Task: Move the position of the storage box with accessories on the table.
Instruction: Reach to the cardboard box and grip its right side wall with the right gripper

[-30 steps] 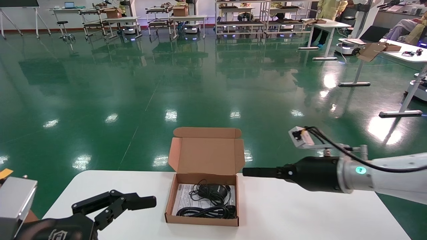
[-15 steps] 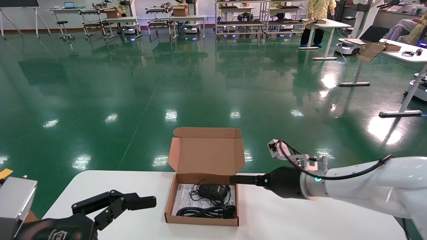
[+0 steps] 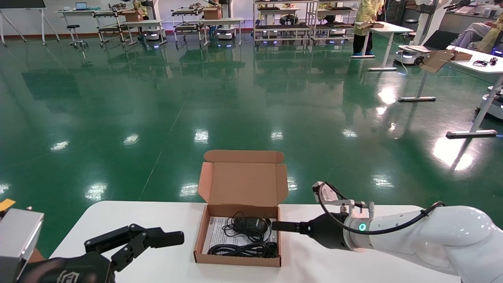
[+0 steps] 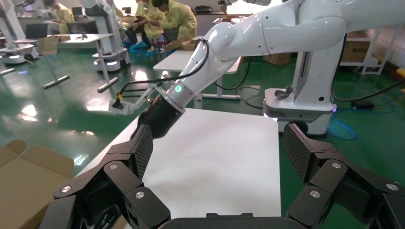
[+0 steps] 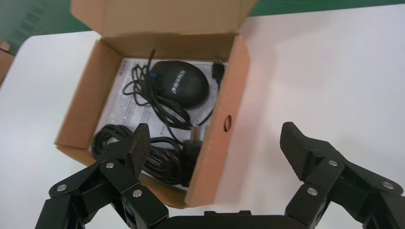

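Observation:
The storage box (image 3: 237, 260), shallow brown cardboard, stands open on the white table (image 3: 157, 212) with its lid (image 3: 243, 181) raised at the far side. Inside lie the accessories: a black mouse (image 3: 251, 224), its coiled cable (image 3: 239, 249) and a white printed sheet (image 3: 215, 232). My right gripper (image 3: 277, 226) reaches in from the right and is open. In the right wrist view the right gripper (image 5: 216, 143) straddles the box's right wall (image 5: 224, 109), one finger over the cable (image 5: 162, 162), the other outside over the table. My left gripper (image 3: 165, 240) hangs open at the front left, apart from the box.
The box sits near the table's far edge, beyond which is green floor (image 3: 157, 118). Bare tabletop (image 5: 334, 71) lies to the box's right. Far off stand other desks (image 3: 385, 31), shelving carts and people in yellow. In the left wrist view the right arm (image 4: 157, 119) reaches across the table.
My right arm has come down and moved left toward the box; its gripper now reaches the box's right wall. The left gripper and the box have not moved.

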